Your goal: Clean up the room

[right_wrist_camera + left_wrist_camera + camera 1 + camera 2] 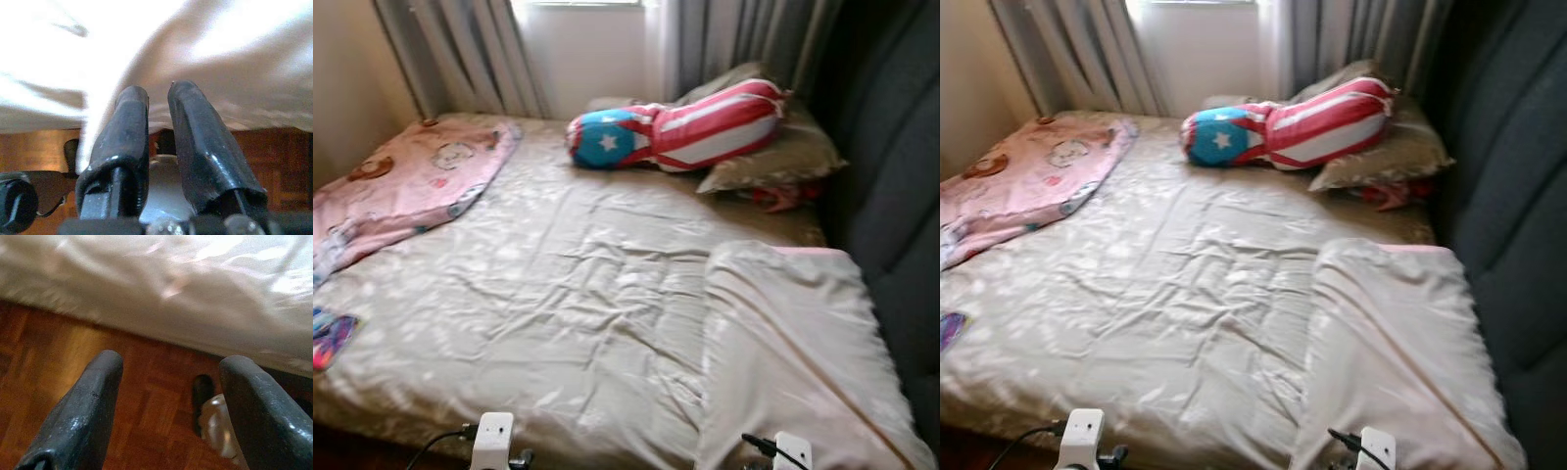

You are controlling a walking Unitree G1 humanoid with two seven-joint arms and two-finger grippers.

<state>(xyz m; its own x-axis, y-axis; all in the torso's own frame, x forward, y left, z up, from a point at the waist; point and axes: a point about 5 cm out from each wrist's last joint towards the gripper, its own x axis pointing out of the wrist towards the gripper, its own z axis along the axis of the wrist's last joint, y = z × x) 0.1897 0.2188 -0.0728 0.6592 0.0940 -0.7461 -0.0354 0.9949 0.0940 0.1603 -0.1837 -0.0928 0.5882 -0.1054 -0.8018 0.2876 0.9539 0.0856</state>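
bed (558, 294) ahead, sheet rumpled | white pillow (793, 343) on near right corner, long axis running away from robot | right gripper (159, 93) nearer, below mattress edge, fingers nearly together, empty | left gripper (171, 367) spread wide over parquet floor (58, 362)

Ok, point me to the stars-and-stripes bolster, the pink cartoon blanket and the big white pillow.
stars-and-stripes bolster (705, 125), left eye view, on its red and white striped middle.
pink cartoon blanket (416, 176), left eye view, on its flat middle.
big white pillow (1391, 343), right eye view, on its top face.
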